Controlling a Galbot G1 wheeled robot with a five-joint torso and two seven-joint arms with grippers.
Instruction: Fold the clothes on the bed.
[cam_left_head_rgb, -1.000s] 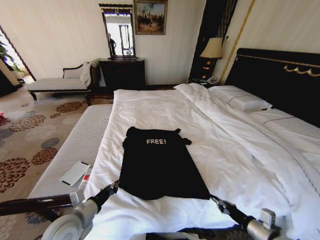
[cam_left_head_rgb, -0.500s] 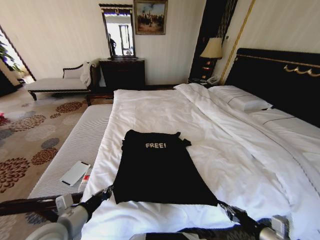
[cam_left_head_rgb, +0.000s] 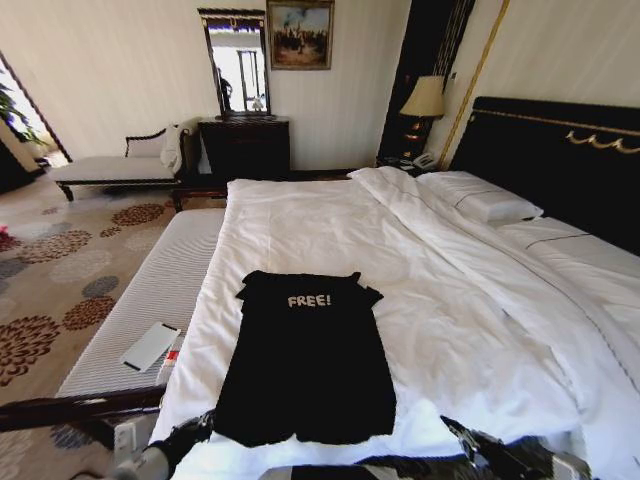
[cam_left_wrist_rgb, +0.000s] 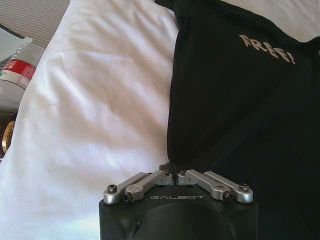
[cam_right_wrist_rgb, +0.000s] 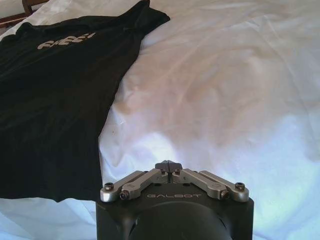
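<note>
We have the T-shirt (cam_left_head_rgb: 305, 365) lying flat on the bed (cam_left_head_rgb: 450, 300), print side up, its hem toward the foot of the bed and its collar toward the middle of the bed. At the shirt's left hem corner, our left gripper (cam_left_wrist_rgb: 172, 172) has its jaws closed on the edge of the black cloth. Just off the shirt's right hem corner, our right gripper (cam_right_wrist_rgb: 168, 167) rests on the white bedding with its jaws closed on nothing we can make out, the shirt lying beside it. We judge the shirt light, limp and easily wrinkled, likely to slide over the sheet and sag between holds. We would pinch it at the corners or shoulder seams, never mid-panel.
</note>
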